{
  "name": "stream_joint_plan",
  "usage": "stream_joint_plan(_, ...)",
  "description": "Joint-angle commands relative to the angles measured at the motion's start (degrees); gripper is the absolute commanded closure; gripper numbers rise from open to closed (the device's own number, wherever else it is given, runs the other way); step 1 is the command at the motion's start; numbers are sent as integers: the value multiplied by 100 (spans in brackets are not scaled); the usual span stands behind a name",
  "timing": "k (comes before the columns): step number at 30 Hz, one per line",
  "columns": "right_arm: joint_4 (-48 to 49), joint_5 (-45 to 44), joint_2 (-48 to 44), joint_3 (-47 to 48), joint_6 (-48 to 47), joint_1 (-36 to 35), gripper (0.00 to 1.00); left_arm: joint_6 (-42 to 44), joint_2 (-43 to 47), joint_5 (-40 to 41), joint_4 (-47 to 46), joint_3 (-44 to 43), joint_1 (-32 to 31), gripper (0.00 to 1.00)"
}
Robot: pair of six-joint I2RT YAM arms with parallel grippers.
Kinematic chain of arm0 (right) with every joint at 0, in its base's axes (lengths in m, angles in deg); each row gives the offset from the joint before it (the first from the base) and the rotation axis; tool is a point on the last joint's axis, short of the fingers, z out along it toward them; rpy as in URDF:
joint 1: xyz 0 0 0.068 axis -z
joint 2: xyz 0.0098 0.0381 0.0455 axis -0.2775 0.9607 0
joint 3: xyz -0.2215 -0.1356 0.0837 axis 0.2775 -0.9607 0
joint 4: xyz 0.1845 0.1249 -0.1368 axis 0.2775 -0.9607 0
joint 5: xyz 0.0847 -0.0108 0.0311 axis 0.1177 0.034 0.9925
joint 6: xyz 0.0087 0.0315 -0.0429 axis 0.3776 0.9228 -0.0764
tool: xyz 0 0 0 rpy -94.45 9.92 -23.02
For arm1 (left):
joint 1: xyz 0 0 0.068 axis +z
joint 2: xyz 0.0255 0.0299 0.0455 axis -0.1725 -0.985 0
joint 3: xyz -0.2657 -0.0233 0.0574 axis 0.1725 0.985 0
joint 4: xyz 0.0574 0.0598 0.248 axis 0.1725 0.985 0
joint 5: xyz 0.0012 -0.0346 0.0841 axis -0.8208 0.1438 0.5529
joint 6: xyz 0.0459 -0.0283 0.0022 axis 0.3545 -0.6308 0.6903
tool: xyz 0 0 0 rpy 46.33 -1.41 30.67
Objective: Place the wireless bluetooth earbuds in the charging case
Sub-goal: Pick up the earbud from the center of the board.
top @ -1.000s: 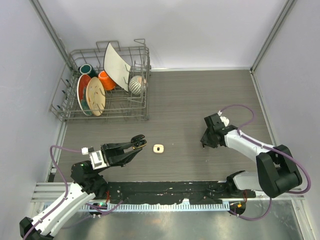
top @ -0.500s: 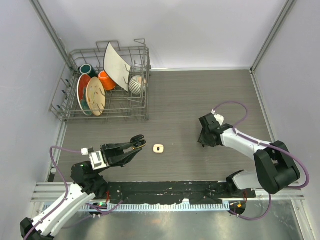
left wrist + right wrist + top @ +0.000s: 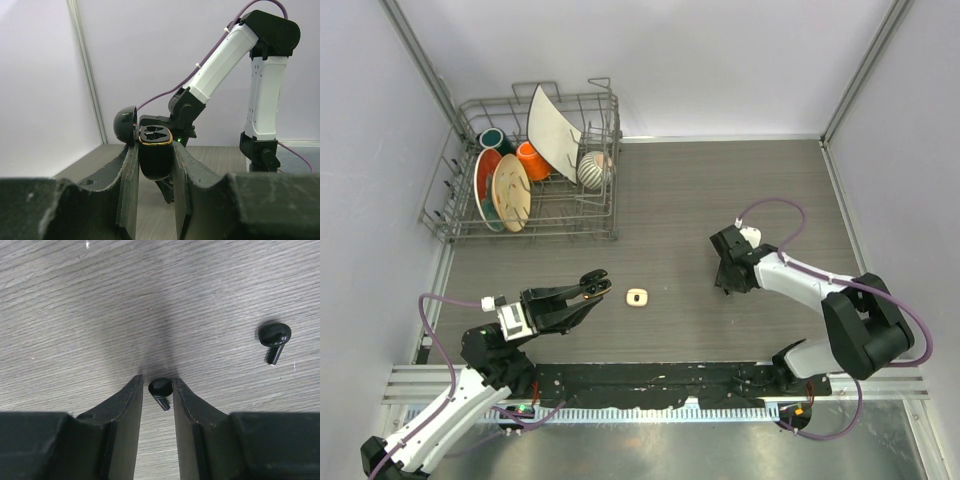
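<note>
My left gripper (image 3: 599,286) is shut on a black charging case (image 3: 156,152) and holds it upright above the table, with its domed lid (image 3: 125,123) swung open to the left and two empty wells showing. My right gripper (image 3: 157,380) has its tips down on the table, open a little, with a black earbud (image 3: 161,388) lying between the fingers. Small gaps show at the earbud's sides. A second black earbud (image 3: 274,336) lies to the right. A small cream-white case (image 3: 637,297) lies on the table between the arms. The cream-white earbuds cannot be made out.
A wire dish rack (image 3: 590,225) with plates, cups and a bowl stands at the back left. Walls close in the table on the left, back and right. My right arm (image 3: 260,75) shows beyond the case in the left wrist view.
My right gripper has turned a little in place over the table. My left gripper and the black case have stayed where they were.
</note>
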Motion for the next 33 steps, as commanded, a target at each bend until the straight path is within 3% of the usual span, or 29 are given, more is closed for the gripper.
stream_joint_plan(1, -279, -214, 320, -123, -11, -75, 66, 80, 55, 88, -60, -16, -13, 100)
stream_joint_plan(10, -305, -267, 347, -88, -19, -93, 70, 71, 55, 88, -60, -25, -13, 100)
stream_joint_plan(16, -367, -328, 347, -44, -19, -119, 56, 80, 64, 70, -60, -34, -13, 100)
stream_joint_plan(27, -191, -109, 408, 9, -415, -146, 59, 71, 56, 44, -51, -43, -5, 100)
stream_joint_plan(33, -305, 49, 304, -105, -134, -154, 56, 63, 73, 53, -43, -51, -5, 100)
